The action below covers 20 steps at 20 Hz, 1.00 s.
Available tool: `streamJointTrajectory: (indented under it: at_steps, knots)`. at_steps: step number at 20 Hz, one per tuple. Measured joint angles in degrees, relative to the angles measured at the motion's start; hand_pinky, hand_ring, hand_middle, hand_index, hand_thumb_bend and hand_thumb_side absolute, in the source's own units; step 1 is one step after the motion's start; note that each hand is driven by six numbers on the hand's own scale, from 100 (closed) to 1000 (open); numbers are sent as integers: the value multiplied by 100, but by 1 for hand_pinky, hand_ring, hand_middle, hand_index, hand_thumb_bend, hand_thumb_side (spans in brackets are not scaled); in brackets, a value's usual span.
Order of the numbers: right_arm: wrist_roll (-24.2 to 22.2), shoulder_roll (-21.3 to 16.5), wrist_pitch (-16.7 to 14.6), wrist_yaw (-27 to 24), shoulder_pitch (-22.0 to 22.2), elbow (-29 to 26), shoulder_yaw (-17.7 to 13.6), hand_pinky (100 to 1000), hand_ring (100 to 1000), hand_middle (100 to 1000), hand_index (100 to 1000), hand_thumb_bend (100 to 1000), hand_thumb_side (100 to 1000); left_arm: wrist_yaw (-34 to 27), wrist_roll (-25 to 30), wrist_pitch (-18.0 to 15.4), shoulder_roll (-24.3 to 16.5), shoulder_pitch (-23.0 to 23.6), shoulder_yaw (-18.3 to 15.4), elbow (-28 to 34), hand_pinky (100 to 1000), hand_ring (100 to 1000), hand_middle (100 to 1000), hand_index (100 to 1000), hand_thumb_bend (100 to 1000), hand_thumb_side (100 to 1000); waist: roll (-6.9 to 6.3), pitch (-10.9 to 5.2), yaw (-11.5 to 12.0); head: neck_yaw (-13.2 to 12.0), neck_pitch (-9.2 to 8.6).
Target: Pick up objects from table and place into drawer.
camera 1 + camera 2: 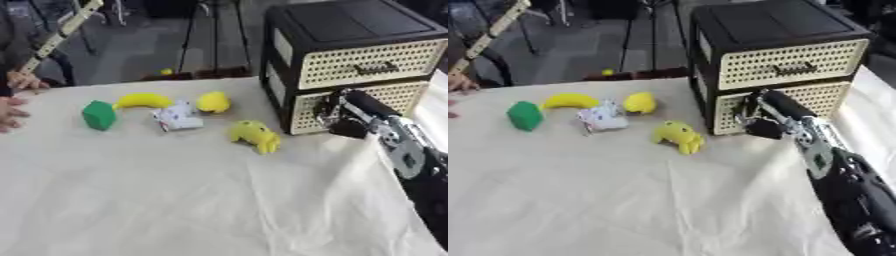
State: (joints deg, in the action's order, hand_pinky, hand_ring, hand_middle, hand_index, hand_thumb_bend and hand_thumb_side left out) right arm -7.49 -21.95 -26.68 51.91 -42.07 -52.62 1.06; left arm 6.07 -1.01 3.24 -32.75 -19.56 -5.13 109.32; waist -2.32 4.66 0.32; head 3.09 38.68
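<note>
Right hand [756, 120]: your fingers curl at the lower drawer [820, 100] front, grip unclear; they may slip, leaving it closed, toys stranded.

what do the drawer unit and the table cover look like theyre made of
The drawer unit looks like plastic: a smooth black frame with a dull sheen, and cream drawer fronts patterned with small holes, perhaps imitation rattan. The table cover looks like thin off-white cloth, matte, with soft creases and folds across it. Neither can be confirmed from looks alone.
</note>
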Motion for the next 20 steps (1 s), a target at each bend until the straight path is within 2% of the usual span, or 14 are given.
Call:
streamJointTrajectory:
  at_steps: [4,9,11,13,20]
  knots:
    - [15,11,-33,-13,3,-78,2,503,690,719,685,100,854,0,11,-1,0,0,0,19,559,497,612,738,584,814,8,0,0,-1,-1]
    - [29,2,-76,-147,159,-476,36,498,681,711,678,100,829,0,15,2,0,4,-1,28,559,496,610,737,583,815,30,-3,-46,-17,-1]
    - [42,-25,-102,-246,314,-727,58,493,672,704,671,100,838,0,15,2,0,31,-2,28,559,495,610,737,583,815,42,-11,-75,-35,-1]
    - [52,-97,-126,-419,510,-1036,83,489,666,696,667,100,798,0,15,2,-1,67,-10,28,559,494,610,736,582,816,67,-36,-109,-57,0]
    - [23,-408,-108,-1151,1328,-2275,75,479,646,678,654,100,778,8,30,-12,-2,186,-37,26,558,493,609,733,578,821,111,-80,-199,-134,3]
